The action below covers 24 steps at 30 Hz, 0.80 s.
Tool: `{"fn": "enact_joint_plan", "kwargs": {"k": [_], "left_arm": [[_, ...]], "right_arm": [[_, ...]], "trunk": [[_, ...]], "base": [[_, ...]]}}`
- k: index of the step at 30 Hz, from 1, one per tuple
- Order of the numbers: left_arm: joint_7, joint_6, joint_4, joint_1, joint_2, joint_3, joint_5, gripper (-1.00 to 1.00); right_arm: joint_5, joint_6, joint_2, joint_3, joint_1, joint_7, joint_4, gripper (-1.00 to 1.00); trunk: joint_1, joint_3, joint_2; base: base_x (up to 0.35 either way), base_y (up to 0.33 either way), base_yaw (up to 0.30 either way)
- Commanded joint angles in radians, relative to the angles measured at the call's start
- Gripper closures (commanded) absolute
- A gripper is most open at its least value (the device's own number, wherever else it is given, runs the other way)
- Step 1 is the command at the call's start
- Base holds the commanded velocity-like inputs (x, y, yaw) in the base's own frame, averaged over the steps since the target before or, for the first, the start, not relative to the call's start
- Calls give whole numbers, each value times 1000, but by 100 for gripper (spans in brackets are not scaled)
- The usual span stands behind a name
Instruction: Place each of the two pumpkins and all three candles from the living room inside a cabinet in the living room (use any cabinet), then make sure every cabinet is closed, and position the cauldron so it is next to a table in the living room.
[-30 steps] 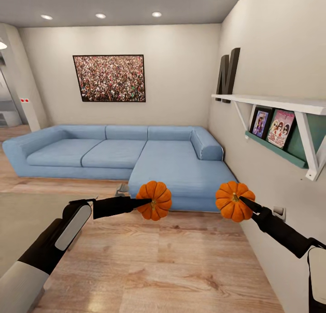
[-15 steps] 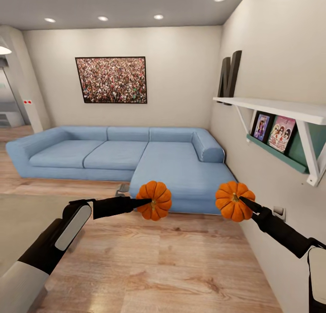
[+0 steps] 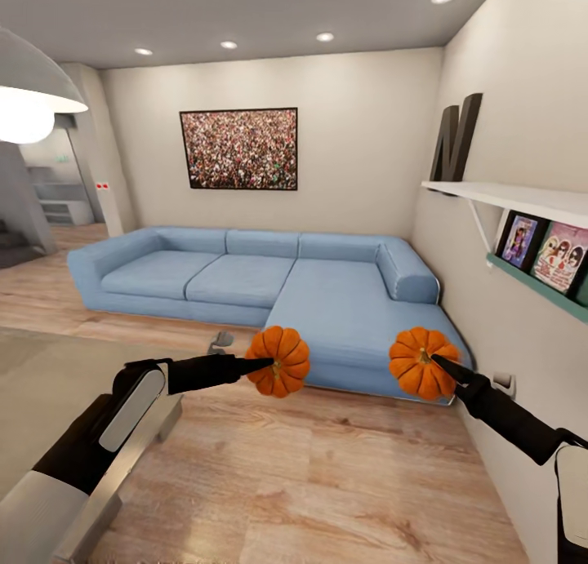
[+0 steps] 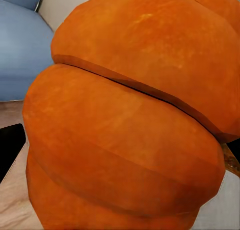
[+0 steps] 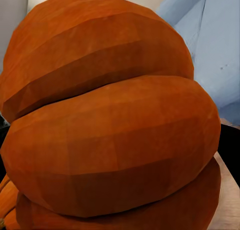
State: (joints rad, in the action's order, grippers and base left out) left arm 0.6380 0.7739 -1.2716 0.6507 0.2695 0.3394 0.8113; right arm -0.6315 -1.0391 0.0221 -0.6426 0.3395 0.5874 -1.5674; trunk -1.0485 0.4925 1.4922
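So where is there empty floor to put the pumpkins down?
Bare wood floor stretches between the two arms, bordered by the blue sofa ahead and the right-hand wall. It is tighter at the left, where a low grey table with a pale metal frame stands. Both pumpkins are in the grippers.

The head view looks forward and slightly down across a living room toward a light-blue L-shaped fabric sofa (image 3: 269, 282). Each wrist view sits very close behind a ribbed orange pumpkin (image 4: 130, 115) (image 5: 110, 115), sharing glimpses of that sofa.
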Motion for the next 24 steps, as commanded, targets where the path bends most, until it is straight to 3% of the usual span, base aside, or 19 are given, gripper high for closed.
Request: {"fn": "enact_joint_plan", "kwargs": {"k": [1, 24], "left_arm": [[-1, 7, -1, 1, 0, 1, 10, 100], [-3, 5, -2, 1, -1, 1, 9, 100]], "right_arm": [[-5, -8, 0, -1, 1, 11, 0, 100], [-2, -8, -2, 6, 1, 9, 0, 100]], "trunk": [[0, 0, 1], [81, -81, -146]], "base": [[0, 0, 268], [0, 0, 268]]}}
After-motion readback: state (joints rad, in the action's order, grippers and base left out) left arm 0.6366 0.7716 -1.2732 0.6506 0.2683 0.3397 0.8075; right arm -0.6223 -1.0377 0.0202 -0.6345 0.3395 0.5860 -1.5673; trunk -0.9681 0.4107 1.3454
